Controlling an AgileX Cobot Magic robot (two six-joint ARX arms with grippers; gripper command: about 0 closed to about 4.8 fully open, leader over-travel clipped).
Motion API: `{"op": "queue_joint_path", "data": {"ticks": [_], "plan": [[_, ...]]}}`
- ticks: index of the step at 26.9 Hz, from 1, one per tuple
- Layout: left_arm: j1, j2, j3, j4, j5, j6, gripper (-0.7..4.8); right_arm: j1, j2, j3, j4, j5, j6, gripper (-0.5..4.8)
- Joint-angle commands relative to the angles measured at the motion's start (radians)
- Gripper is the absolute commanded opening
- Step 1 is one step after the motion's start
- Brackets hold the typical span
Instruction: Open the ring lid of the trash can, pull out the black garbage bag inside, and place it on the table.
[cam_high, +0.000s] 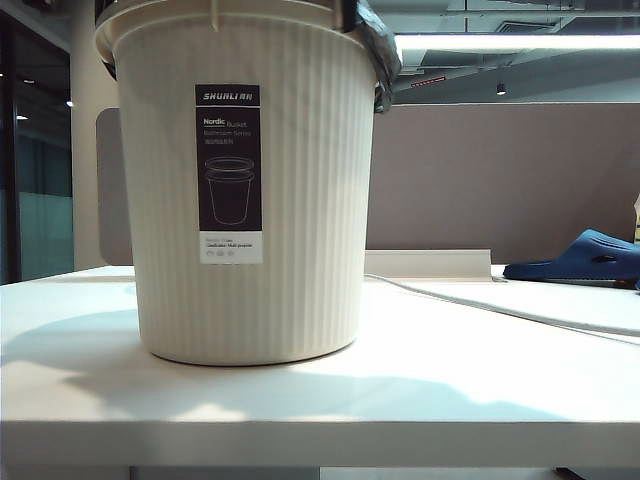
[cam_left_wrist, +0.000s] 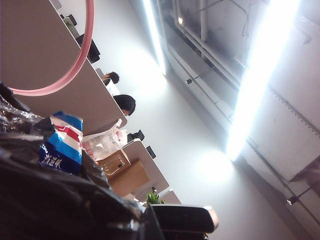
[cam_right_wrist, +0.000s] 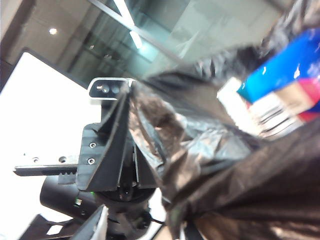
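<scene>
Reached the pull-out step, ring lid (cam_left_wrist: 82, 55) already raised. Found left gripper (cam_right_wrist: 129, 107) pinched shut on black garbage bag (cam_right_wrist: 225, 175) at trash can (cam_high: 300, 200) mouth. Found right gripper (cam_right_wrist: 100, 227) part open, close beside bag. Needed next: lifting bag clear of rim, then onto table (cam_high: 450, 390).

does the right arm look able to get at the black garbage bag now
Probably yes: the black garbage bag fills the right wrist view close up with nothing in front of it, and the left gripper is shut on a fold alongside.

Black-and-white label (cam_high: 229, 172) on the trash can (cam_high: 300, 200) — "SHUNLI", "Nordic Bucket" — smaller print unreadable
</scene>
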Motion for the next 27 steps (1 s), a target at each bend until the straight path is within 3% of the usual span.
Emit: {"op": "queue_joint_path", "data": {"ticks": [1, 6, 9, 11, 13, 24, 27], "plan": [[-0.001, -0.003, 0.008, 0.021, 0.002, 0.008, -0.06, -0.023, -0.056, 0.003, -0.149, 0.019, -0.066, 1.92], [-0.001, -0.003, 0.009, 0.021, 0.002, 0.024, -0.06, -0.023, -0.141, 0.003, -0.322, 0.150, -0.061, 2.28], [-0.001, -0.003, 0.009, 0.021, 0.005, 0.026, -0.06, -0.023, -0.170, 0.005, -0.319, 0.191, -0.023, 2.97], [-0.001, -0.003, 0.008, 0.021, 0.011, 0.026, -0.06, -0.023, -0.170, 0.005, -0.320, 0.208, 0.010, 3.82], [-0.001, -0.003, 0.008, 0.021, 0.031, 0.026, -0.06, -0.023, -0.169, 0.004, -0.318, 0.232, 0.034, 4.31], [-0.001, -0.002, 0.008, -0.014, 0.126, 0.069, -0.06, -0.067, -0.171, 0.005, -0.325, 0.332, 0.082, 4.23], [-0.001, -0.002, 0.008, -0.018, 0.140, 0.069, -0.06, -0.076, -0.169, 0.005, -0.318, 0.344, 0.084, 2.86]]}}
